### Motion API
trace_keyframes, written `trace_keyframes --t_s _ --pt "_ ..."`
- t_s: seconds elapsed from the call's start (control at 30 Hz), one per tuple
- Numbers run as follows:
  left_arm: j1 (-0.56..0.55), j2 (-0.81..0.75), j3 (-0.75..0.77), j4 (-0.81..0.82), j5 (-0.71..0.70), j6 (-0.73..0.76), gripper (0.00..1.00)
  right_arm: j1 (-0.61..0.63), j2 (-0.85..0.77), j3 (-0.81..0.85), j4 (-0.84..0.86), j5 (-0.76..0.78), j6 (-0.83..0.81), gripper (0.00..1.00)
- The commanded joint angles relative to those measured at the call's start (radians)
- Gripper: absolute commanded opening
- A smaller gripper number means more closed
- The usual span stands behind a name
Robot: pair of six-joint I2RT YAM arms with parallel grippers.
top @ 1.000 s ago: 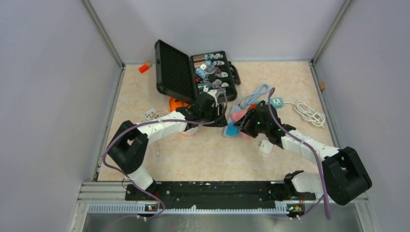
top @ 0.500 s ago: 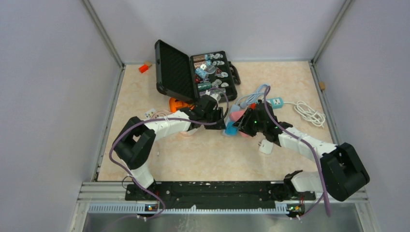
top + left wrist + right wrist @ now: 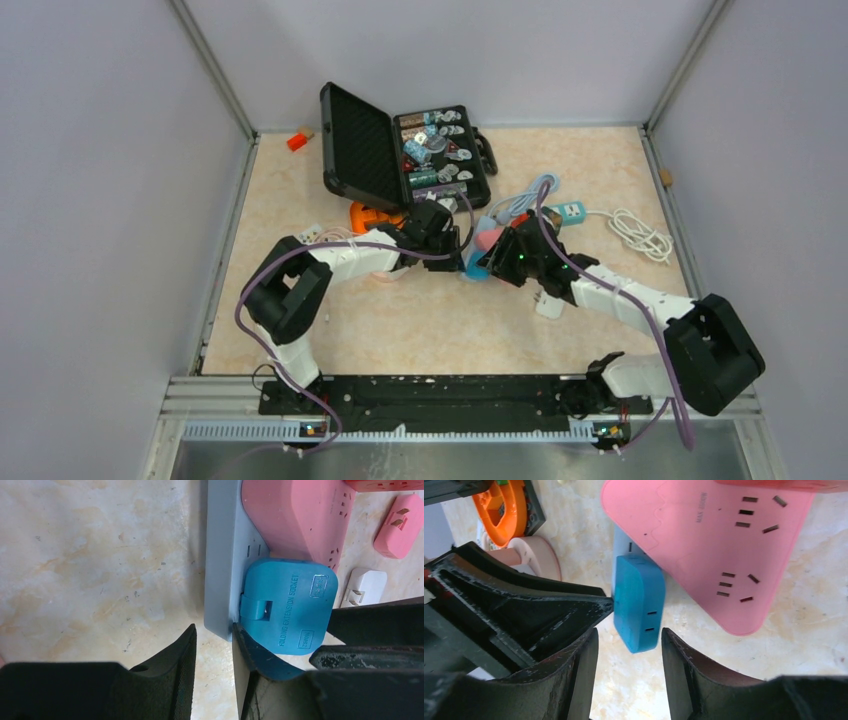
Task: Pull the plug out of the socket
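Note:
A blue plug [image 3: 287,605] sits plugged into the side of a grey socket strip [image 3: 222,555], whose far part lies under a pink socket block [image 3: 295,515]. My left gripper [image 3: 214,632] is at the strip's near end. Its jaws are narrow, with the strip's corner between the fingertips. One finger touches the strip beside the plug, and a thin gap remains at the other. My right gripper [image 3: 629,635] is open, with the blue plug's [image 3: 639,605] end between its fingertips and a gap on each side. In the top view both grippers meet at the plug [image 3: 480,268].
An open black case [image 3: 405,150] of small parts stands behind. An orange reel [image 3: 504,510] and a pink round piece [image 3: 531,557] lie left of the strip. A white adapter [image 3: 364,587], a pink plug [image 3: 398,525] and a teal socket [image 3: 570,211] with a white cable coil [image 3: 640,233] lie to the right.
My left jaws have narrowed a lot, and that gripper has come down at the strip's end. My right gripper has stayed around the blue plug.

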Motion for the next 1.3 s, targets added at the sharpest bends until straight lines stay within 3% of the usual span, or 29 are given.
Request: trace_keyframes --t_s 0.0,0.4,0.7,0.8,1.0,1.27 --pt "0.003 0.005 0.012 0.049 0.015 -0.001 0.33 0.029 0.003 -0.004 0.062 -0.022 0.048 0.47" --pt "0.003 0.014 -0.015 0.069 0.046 -0.012 0.24 0.034 0.041 -0.004 0.098 -0.001 0.085 0.33" --pt "0.004 0.008 -0.037 0.083 0.060 -0.024 0.21 0.057 0.107 0.035 0.092 0.057 0.089 0.34" --pt "0.004 0.005 -0.042 0.082 0.054 -0.025 0.21 0.062 0.102 0.037 0.092 0.080 0.085 0.28" --pt "0.004 0.013 -0.047 0.076 0.044 -0.031 0.20 0.062 0.076 0.039 0.072 0.093 0.069 0.00" --pt "0.004 0.040 -0.043 0.032 -0.001 -0.058 0.19 0.062 0.006 0.038 0.060 0.084 0.061 0.00"
